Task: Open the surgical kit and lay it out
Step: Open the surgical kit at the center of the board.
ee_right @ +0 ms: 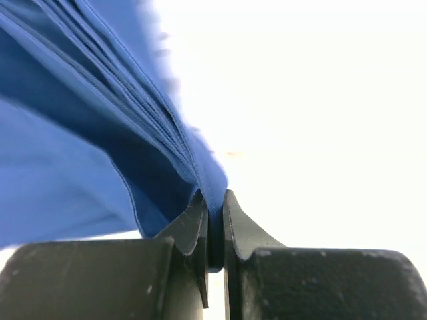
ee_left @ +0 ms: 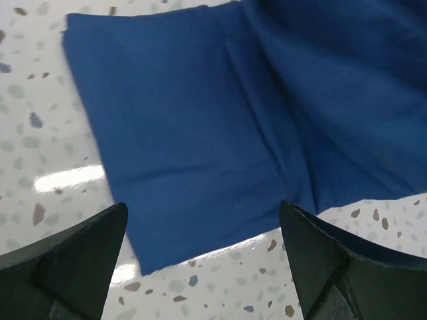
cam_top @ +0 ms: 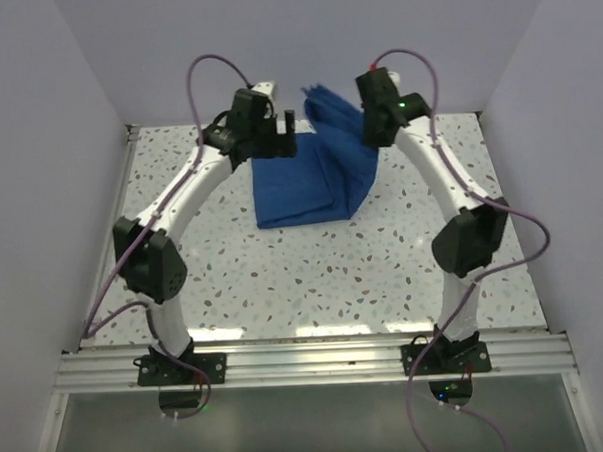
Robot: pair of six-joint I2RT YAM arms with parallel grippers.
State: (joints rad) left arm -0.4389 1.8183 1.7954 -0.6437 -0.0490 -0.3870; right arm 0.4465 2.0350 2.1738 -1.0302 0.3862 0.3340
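The royal-blue cloth wrap (cam_top: 305, 186) lies folded on the speckled table, its right flap lifted up toward the back. My right gripper (cam_top: 368, 108) is shut on the edge of that flap (ee_right: 215, 200) and holds it raised above the table. My left gripper (cam_top: 278, 137) is open and empty, hovering over the wrap's back left part; in the left wrist view the flat folded cloth (ee_left: 193, 113) fills the space between and beyond its fingers (ee_left: 73, 260). No steel tray or instruments are in view.
The speckled white table (cam_top: 314, 275) reaches to the walls on the left, right and back. A metal rail (cam_top: 307, 361) runs along the near edge with both arm bases on it.
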